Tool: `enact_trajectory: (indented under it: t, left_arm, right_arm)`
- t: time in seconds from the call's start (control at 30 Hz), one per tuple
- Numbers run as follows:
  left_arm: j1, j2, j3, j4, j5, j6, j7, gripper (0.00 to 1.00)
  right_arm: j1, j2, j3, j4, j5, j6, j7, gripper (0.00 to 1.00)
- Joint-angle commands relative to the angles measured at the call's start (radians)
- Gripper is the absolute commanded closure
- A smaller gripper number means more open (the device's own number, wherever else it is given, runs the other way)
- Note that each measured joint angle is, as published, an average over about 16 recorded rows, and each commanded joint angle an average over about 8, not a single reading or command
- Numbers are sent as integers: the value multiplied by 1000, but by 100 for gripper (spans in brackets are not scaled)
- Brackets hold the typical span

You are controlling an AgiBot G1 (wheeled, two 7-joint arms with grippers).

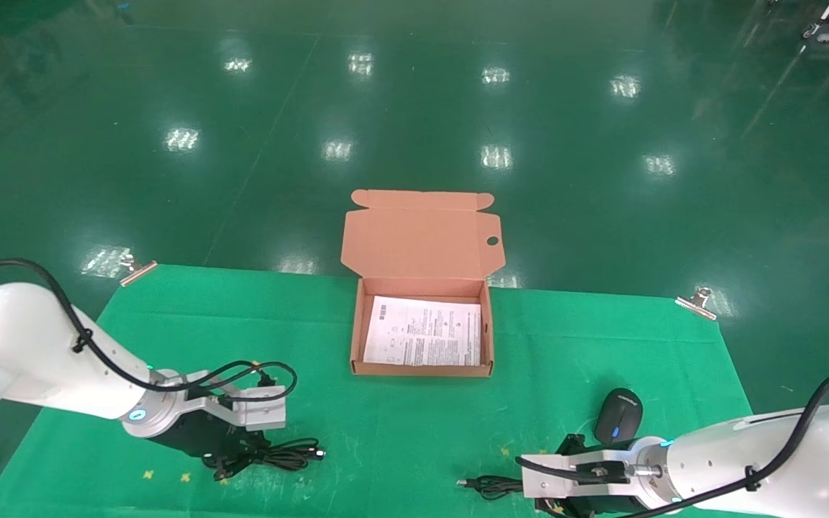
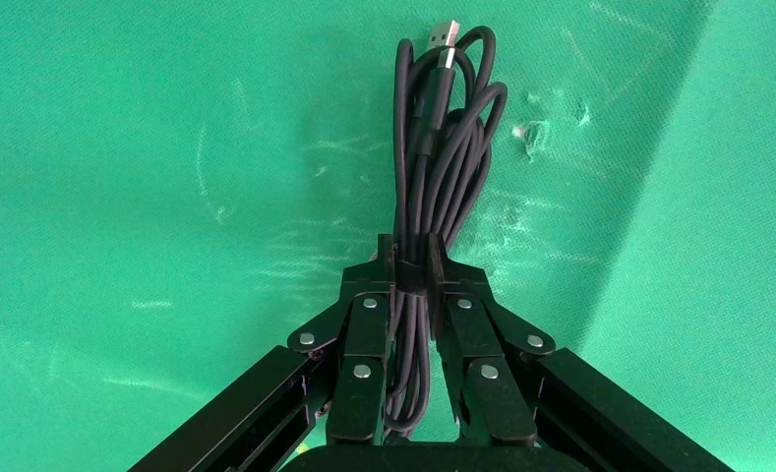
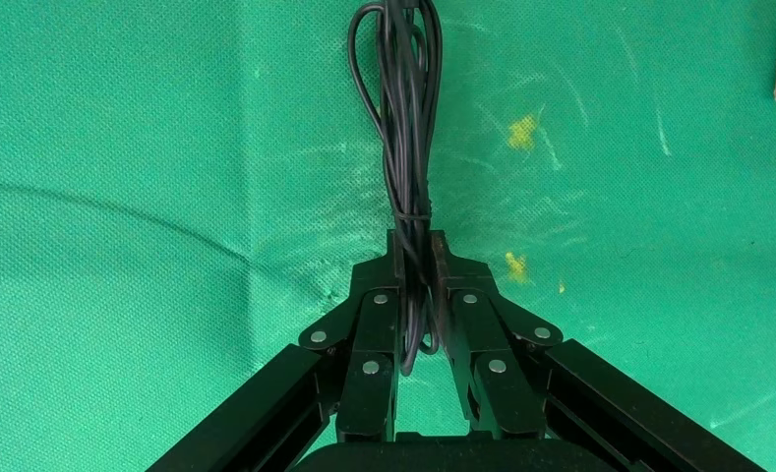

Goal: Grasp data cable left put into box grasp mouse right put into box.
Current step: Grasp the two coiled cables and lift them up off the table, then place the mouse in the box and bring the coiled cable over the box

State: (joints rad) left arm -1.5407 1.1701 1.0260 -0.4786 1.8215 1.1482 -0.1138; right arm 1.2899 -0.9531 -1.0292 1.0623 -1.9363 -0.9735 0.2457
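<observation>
Black left gripper (image 2: 413,270) clenched on data cable (image 2: 441,147); right gripper (image 3: 415,258) on mouse cord (image 3: 403,108).

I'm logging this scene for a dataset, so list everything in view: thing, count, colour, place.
data cable: one, black bundle, on the mat by the near left edge, clamped in the left gripper.
mouse: one, black, near right on the mat.
mouse cord: one, black bundle, pinched by the right gripper.
box: one, orange-tan, lid open, mat centre.
paper sheet: one, white, inside the box.
mat: one, green, covering the table.
clips: two, metal, far mat corners.
left gripper: black, shut.
right gripper: black, shut.
</observation>
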Motion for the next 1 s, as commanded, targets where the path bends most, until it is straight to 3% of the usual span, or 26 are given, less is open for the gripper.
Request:
enact_trajectory:
  t: [0.03,0.27,0.5,0.7,0.83,1.0]
  left_arm:
    - [0,0,0,0,0,0,0,100]
    - [-13,-15,-1,-17,1,8,6,100]
    - [-71,-78,-10,-106,12,26,-17,100]
    - [-148,-121,-14,-235,60,14,-83,100]
    - [-203,-126,-14,-326,110,-8,-135,100]
    - [-261,-103,-18,-400,169,-49,-198,100]
  right_arm:
    - [0,-1,0,0,0,0,0,100]
    - [13,32,14,30,9,-10,20,100]
    - [52,151,67,174,14,-20,125,100]
    - [114,229,130,275,-9,17,203,100]
    - [183,223,169,286,-22,55,203,100]
    - [276,155,199,273,-32,102,173,100]
